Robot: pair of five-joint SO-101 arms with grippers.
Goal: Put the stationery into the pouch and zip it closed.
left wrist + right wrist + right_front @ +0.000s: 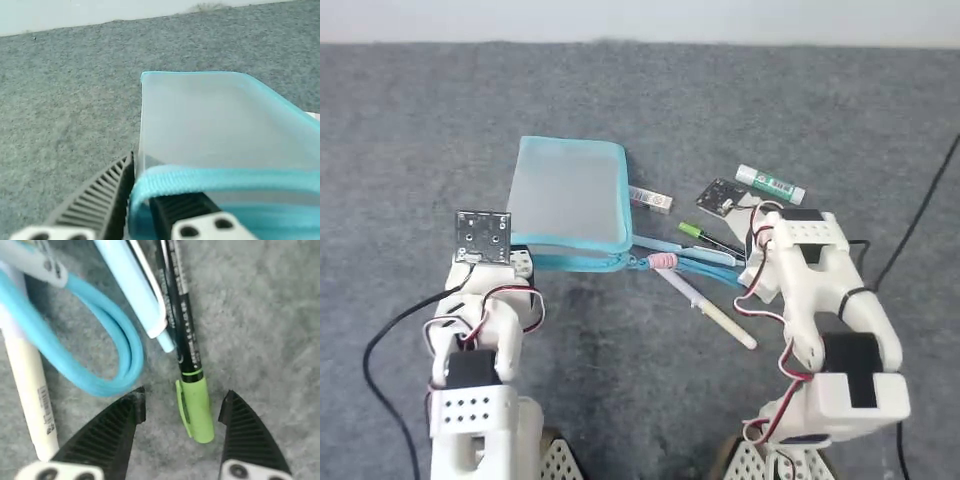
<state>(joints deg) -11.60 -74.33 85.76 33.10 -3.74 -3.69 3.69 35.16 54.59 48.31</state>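
Grey fuzzy surface (740, 90) holds everything. The left tool (140, 210) is clamped on the pouch (210, 120) edge. The right tool (185, 392) is spread apart around the green pen (194, 412). The white pen (710, 305) and glue stick (770, 183) lie near it, so nothing looks packed or zipped yet.

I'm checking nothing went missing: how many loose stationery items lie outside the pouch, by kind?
Pens: 3 (green-capped pen, light blue pen, white pen)
Glue stick: 1
Eraser-like block: 1
Total: 5, all outside the pouch.
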